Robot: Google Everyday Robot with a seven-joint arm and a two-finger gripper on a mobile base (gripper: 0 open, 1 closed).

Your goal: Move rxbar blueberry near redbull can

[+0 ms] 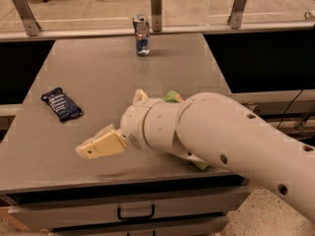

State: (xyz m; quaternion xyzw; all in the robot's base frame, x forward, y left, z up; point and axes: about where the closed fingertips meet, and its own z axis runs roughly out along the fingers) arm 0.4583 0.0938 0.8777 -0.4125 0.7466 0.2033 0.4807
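Observation:
The rxbar blueberry (61, 104), a flat dark navy bar with pale lettering, lies on the grey table (98, 73) at the left side. The redbull can (141, 35), silver and blue with a shiny top, stands upright at the table's far edge, near the middle. My gripper (93, 147) reaches out from the big white arm (211, 136) over the table's front part. It sits to the right of and nearer than the bar, apart from it, and holds nothing I can see.
A green chip bag (172, 97) is mostly hidden behind my arm at the table's right. A metal rail with posts (156, 4) runs behind the table. Drawers with a dark handle (135, 213) are below the front edge.

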